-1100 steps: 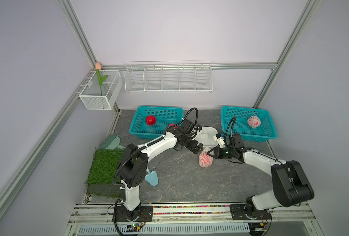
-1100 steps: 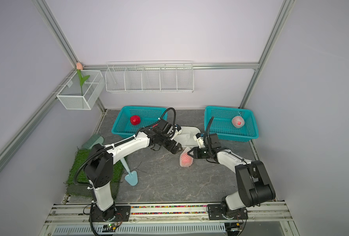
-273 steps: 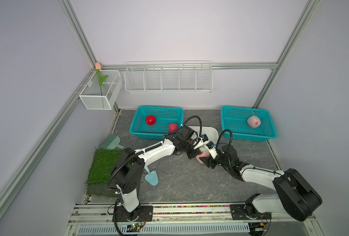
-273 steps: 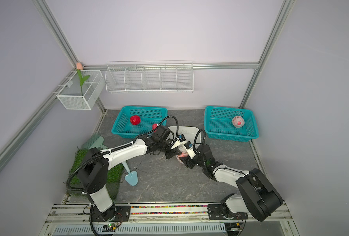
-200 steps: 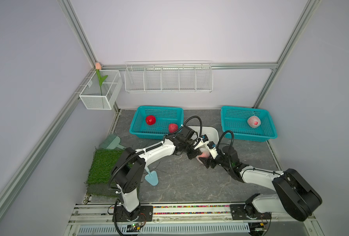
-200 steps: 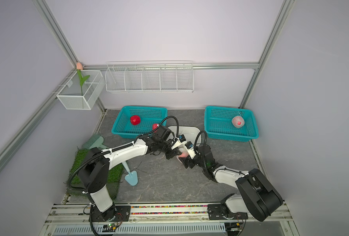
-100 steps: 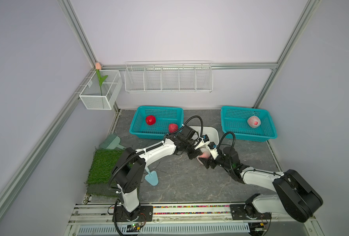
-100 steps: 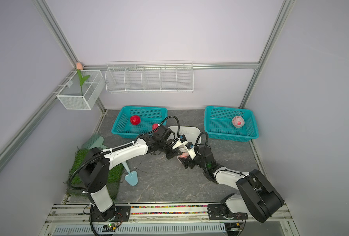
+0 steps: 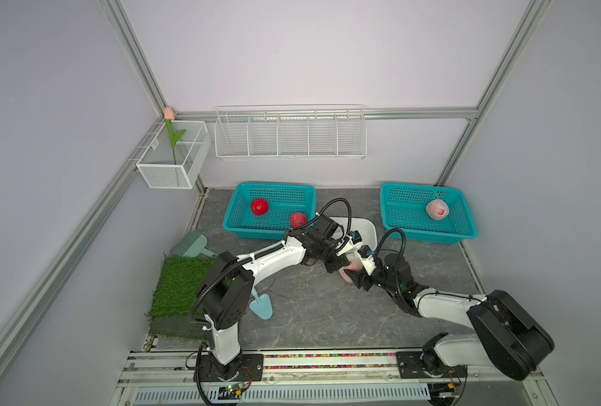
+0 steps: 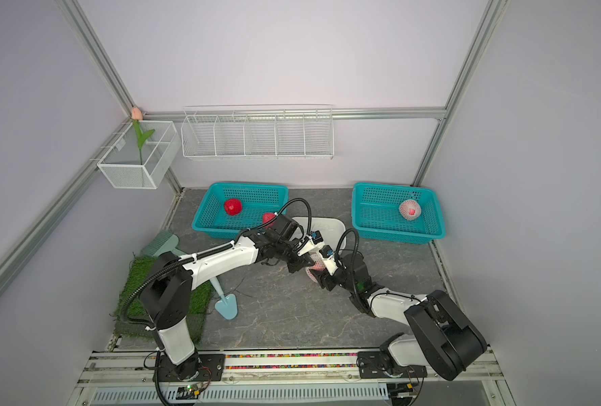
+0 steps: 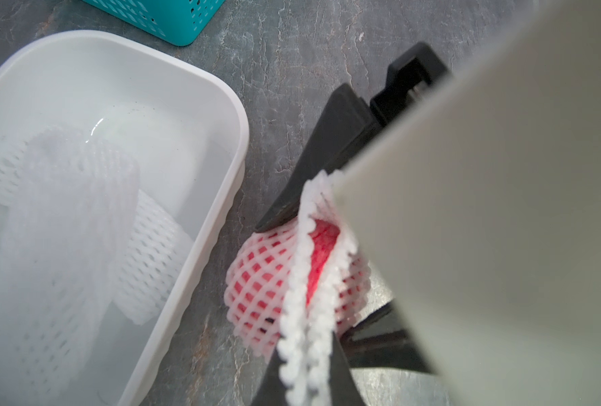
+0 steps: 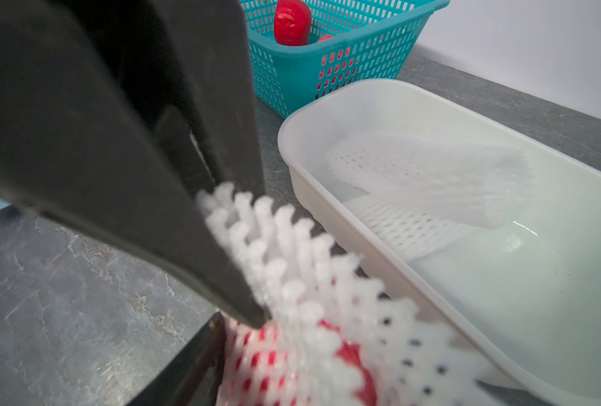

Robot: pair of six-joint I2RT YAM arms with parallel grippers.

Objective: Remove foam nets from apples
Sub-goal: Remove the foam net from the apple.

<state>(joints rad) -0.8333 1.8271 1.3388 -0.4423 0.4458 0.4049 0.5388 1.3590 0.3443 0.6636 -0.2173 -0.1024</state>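
Top views both show the netted apple (image 9: pixel 351 273) sitting mid-table (image 9: pixel 309 316), right by the white tub's (image 9: pixel 372 232) front edge, with the left claw (image 9: pixel 342 270) and right claw (image 9: pixel 359 281) crowded onto it. Left wrist view: left claw is pinched tight on the net's (image 11: pixel 299 309) frilly rim, and the right claw's fingers (image 11: pixel 327 140) sit either side of the apple, can't tell if they're actually squeezing. Right wrist view has loose nets (image 12: pixel 432 175) lying in the tub.
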